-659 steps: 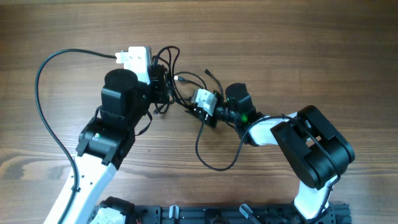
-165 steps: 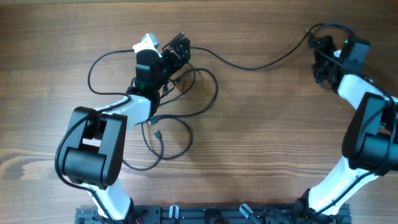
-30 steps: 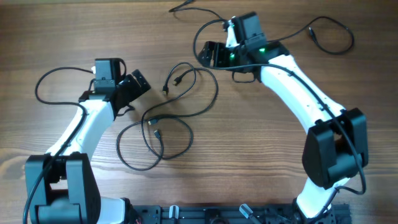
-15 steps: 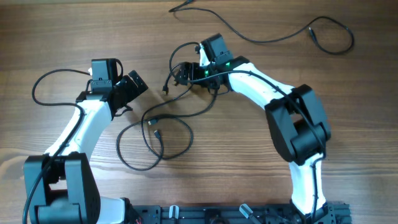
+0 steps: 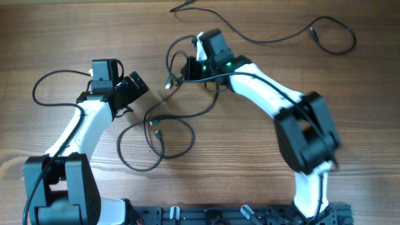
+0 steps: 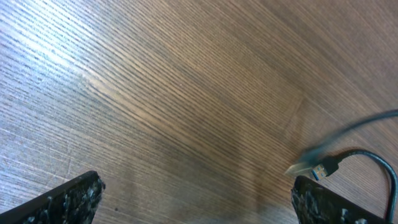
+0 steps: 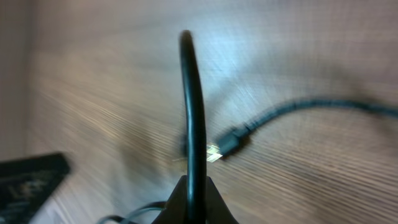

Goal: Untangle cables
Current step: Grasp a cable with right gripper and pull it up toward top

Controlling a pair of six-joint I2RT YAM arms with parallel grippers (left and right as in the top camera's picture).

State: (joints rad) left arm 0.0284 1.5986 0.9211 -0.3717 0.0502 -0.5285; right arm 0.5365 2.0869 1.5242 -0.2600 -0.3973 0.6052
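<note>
R claw (image 5: 187, 67) just snapped shut, now pinching a loop of the cables (image 7: 194, 106); rest sprawls on the table (image 5: 62, 25) below. L claw (image 5: 139, 85) spread wide, empty. Looks ready to pull the strand clear.

The overhead view was lit evenly and softly, with only the right arm (image 5: 309, 134) smeared by motion, while in the right wrist view pale glare lay on the desk (image 6: 53, 53) and the near cable (image 7: 194, 106) was out of focus.

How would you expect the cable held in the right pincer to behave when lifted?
Probably floppy, slightly springy: the cable bows up from the shut right pincer. Likely light, being thin. Its slack on the table may drag along.
</note>
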